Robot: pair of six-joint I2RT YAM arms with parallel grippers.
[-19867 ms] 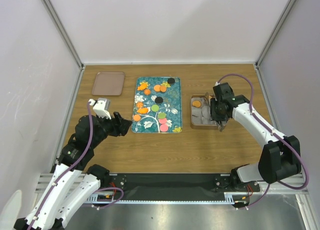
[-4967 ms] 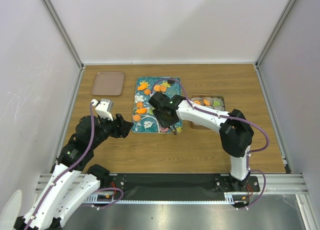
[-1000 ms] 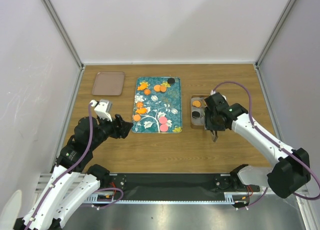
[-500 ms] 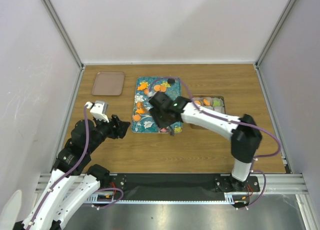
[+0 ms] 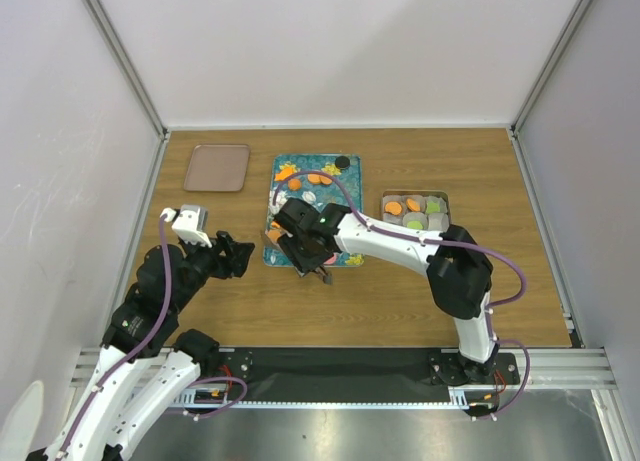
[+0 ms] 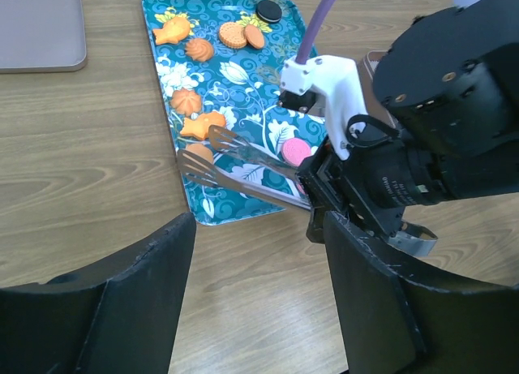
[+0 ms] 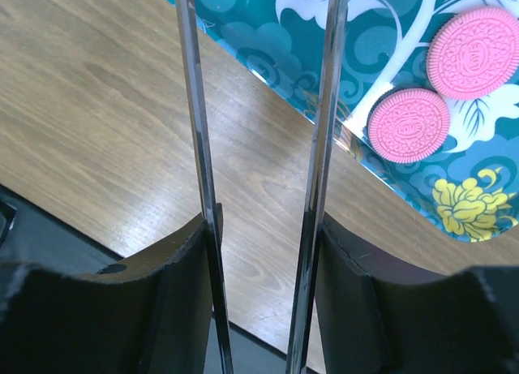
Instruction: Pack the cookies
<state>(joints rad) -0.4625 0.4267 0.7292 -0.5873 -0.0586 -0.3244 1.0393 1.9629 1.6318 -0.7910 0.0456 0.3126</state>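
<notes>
1. A wooden desk (image 5: 480,291) with brown grain running side to side fills the middle of the enclosure.
2. A plain white back wall (image 5: 340,51) rises from the desk's far edge.
3. A pale left wall (image 5: 60,161) and a pale right wall (image 5: 595,131) close the sides.
4. Slanting aluminium posts (image 5: 121,56) mark the corners where the walls meet.
5. A black strip (image 5: 340,366) on an aluminium rail (image 5: 90,361) runs along the near edge.
6. Below it lies a brushed grey metal surface (image 5: 350,431).
7. The light is even and soft, with faint shadows.
</notes>
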